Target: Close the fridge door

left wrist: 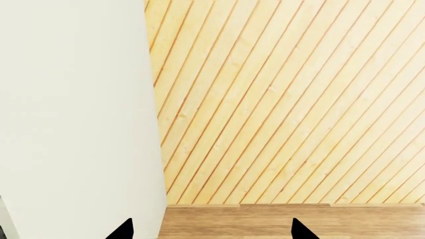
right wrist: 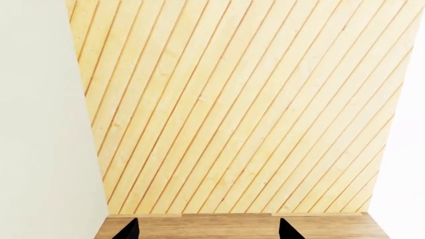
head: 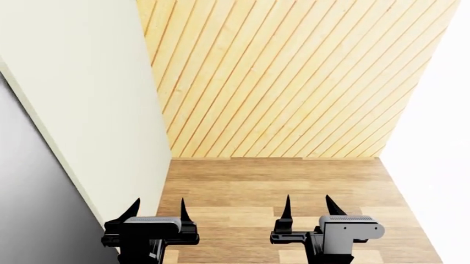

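The fridge door (head: 88, 104) stands open at the left of the head view, a strip of its grey outer face (head: 29, 198) at the left of a cream-white side wall. The side wall fills the left of both wrist views (left wrist: 73, 109) (right wrist: 40, 114). My left gripper (head: 156, 210) hangs open just beside the side wall's lower edge, with one fingertip (left wrist: 123, 230) in front of the white wall; whether it touches is unclear. My right gripper (head: 307, 206) is open over the wood floor, holding nothing. No handle shows.
A slanted yellow wood-plank wall (head: 287, 77) closes the space ahead. The wood floor (head: 272, 181) runs from the wall to my grippers. A plain white surface (head: 441, 137) bounds the right side.
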